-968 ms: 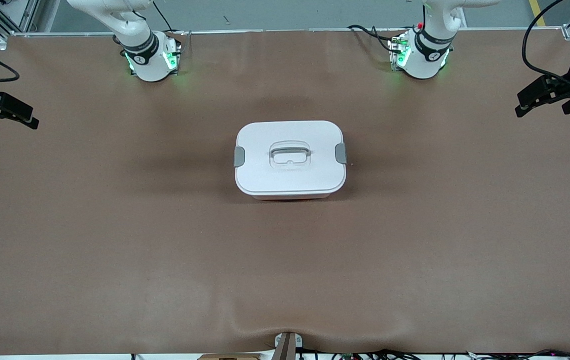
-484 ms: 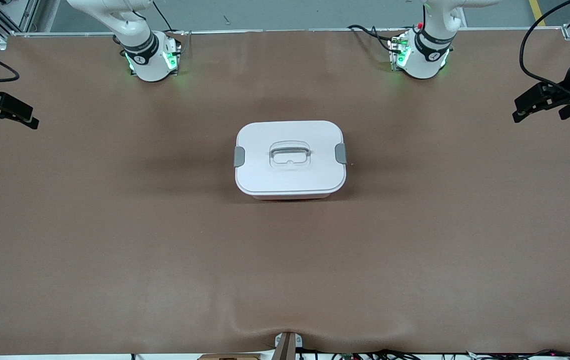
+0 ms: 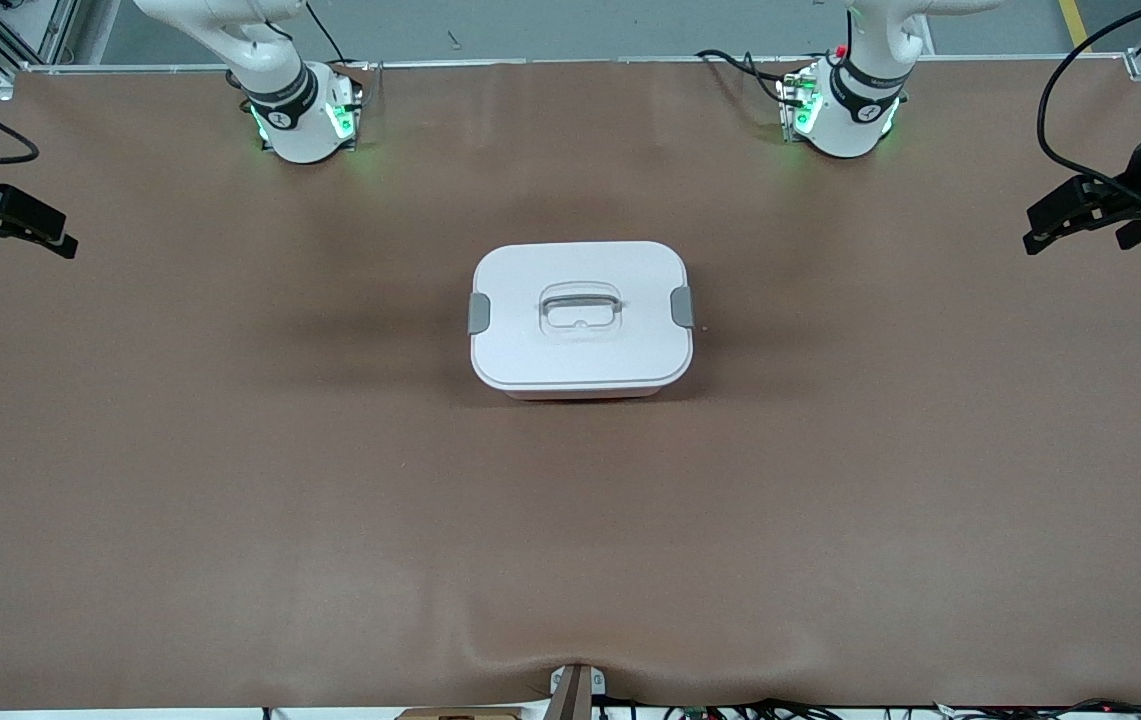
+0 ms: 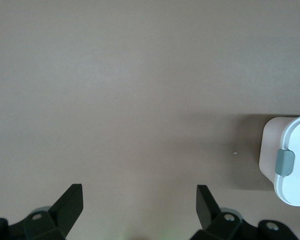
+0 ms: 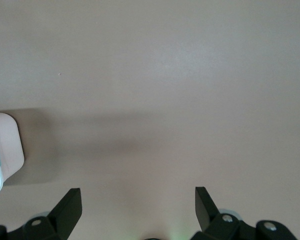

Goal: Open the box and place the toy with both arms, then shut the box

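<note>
The rounded-rectangular pink plastic box with a white lid (image 3: 581,317) sits closed mid-table on the brown table covering (image 3: 230,480), both grey side clips (image 3: 479,313) latched; no toy is visible. Black left gripper (image 3: 1055,215) and black right gripper (image 3: 45,232) hover at their table ends, fingers wide and empty; lifting before unclipping both risks dragging the box

Left gripper (image 3: 1055,222) and right gripper (image 3: 45,232) wide open, high over the desk's two end edges.

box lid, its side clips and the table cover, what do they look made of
Box lid: looks like white moulded plastic, smooth satin finish, with rounded corners and a recessed handle formed in. Side clips: grey, matte, probably plastic or rubbery; the look leaves it open. Table cover: brown, matte sheet, possibly paper or vinyl, rippling at its nearer edge.
</note>
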`<state>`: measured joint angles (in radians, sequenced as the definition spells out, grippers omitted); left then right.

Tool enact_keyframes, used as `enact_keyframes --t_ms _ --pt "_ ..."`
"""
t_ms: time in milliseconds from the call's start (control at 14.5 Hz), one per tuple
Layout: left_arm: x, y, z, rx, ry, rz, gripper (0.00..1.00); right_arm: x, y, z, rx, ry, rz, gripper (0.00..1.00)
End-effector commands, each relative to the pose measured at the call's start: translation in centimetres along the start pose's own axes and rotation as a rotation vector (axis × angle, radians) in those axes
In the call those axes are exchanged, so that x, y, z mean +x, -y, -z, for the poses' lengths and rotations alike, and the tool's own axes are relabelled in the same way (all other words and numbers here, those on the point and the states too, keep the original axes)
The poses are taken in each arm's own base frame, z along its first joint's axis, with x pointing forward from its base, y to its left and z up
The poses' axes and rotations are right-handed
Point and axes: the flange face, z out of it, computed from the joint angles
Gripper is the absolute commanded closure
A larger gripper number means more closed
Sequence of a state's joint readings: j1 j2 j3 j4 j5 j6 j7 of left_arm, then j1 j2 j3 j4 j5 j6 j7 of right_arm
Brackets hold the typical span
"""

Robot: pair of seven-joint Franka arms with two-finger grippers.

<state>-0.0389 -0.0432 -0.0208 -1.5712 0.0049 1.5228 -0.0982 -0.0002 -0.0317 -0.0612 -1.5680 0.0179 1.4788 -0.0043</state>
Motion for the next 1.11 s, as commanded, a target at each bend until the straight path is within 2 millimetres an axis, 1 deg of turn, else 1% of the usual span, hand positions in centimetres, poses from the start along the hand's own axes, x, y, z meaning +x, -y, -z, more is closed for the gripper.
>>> enact_keyframes --t_ms 0,207,1037 --pt "0.07 -0.17 0.65 -0.009 -0.004 -0.007 0.00 -0.20 0.08 0.51 -0.015 -0.002 -0.010 0.00" --pt "0.09 0.12 0.72 -0.012 -0.006 -0.021 0.00 -0.20 0.08 0.51 -0.015 -0.002 -0.010 0.00" --pt "0.01 -0.54 0.71 -0.019 -0.003 -0.012 0.00 -0.20 0.00 0.51 -0.015 -0.002 -0.012 0.00"
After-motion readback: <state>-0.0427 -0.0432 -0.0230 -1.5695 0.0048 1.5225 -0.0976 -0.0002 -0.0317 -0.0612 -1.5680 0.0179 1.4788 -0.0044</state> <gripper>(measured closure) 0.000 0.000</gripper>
